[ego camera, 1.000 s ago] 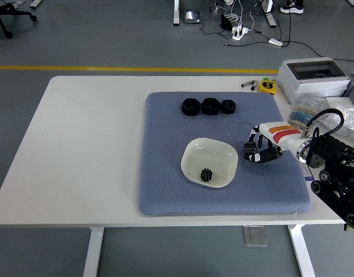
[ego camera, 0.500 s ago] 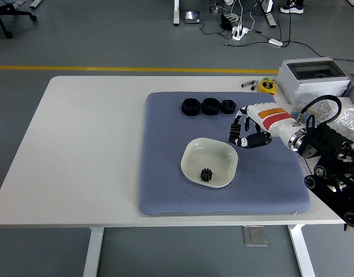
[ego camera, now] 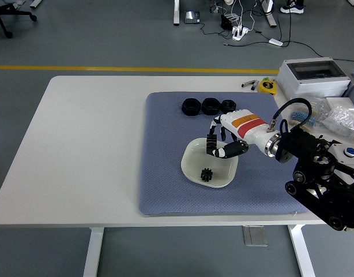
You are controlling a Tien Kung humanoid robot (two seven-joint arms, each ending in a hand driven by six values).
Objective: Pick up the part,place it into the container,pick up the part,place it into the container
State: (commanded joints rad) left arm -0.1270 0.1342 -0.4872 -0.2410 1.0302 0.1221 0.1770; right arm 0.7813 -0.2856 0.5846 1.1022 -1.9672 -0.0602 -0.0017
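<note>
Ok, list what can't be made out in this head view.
- The exact shape of the three black parts on the mat: too small.
- The left hand: outside the picture.

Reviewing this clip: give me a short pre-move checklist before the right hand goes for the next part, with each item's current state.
1. One part already in the container: ok, a black gear lies in the white dish.
2. Parts left to pick: none, the second gear is already in the right hand.
3. Right hand free of any part: no, it holds a black gear over the dish.
4. Path from hand to dish unobstructed: ok.
5. Left arm out of the way: ok, not in view.
</note>
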